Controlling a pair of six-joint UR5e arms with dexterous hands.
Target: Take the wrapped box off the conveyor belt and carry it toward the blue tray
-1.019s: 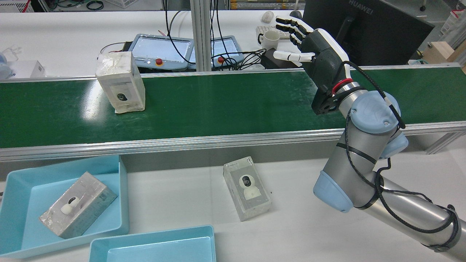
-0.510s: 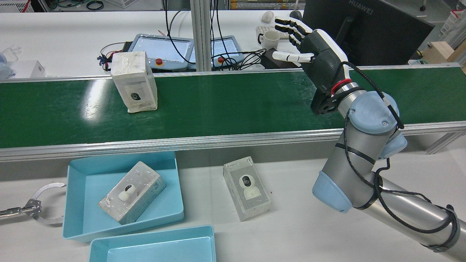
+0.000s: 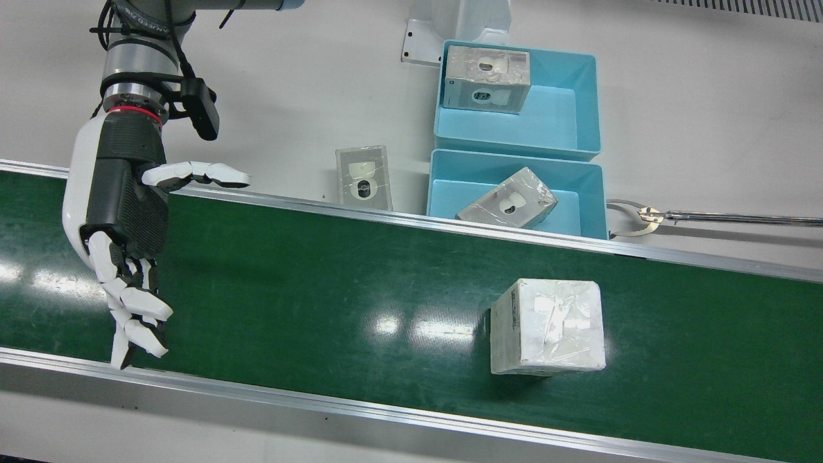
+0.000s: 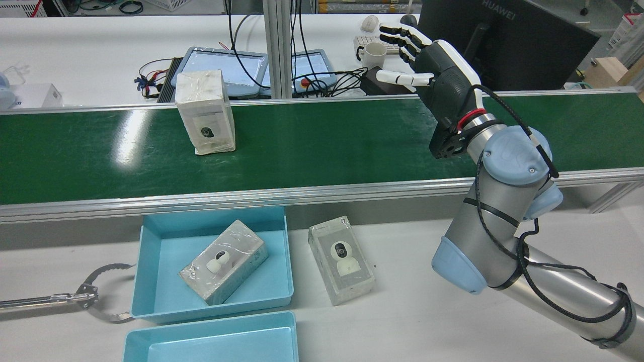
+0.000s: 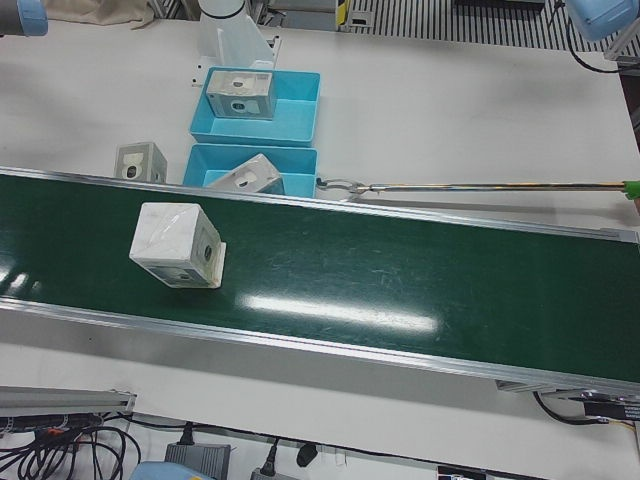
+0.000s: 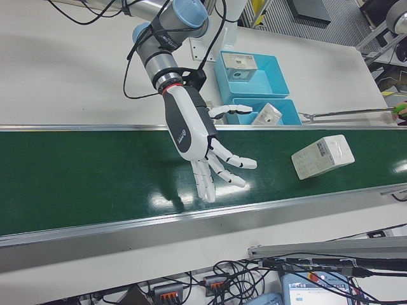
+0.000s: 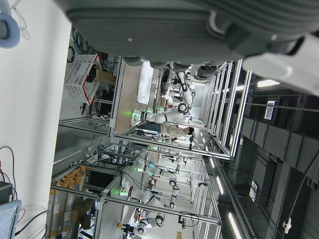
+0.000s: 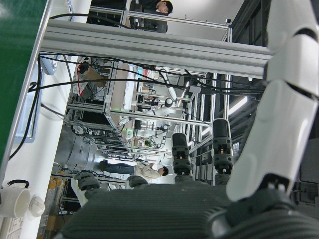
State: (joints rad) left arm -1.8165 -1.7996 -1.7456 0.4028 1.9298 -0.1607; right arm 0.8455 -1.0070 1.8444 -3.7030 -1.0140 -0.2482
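Front view: the right hand (image 3: pixel 122 212) hovers spread and empty over the green conveyor belt (image 3: pixel 321 289); the plastic-wrapped white box (image 3: pixel 548 326) stands on it, well apart. Rear view: two blue plastic trays (image 4: pixel 166 241) sit on the white desk (image 4: pixel 402 311). Left hand's state: cannot tell.

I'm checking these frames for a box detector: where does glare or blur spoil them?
Front view: bright ceiling-light glare on the conveyor belt, just beside the wrapped box, whose film also shines. Rear view: a glare streak on the belt left of the box, otherwise sharp. Left hand view: the left hand fills the top as a blurred, out-of-focus mass.
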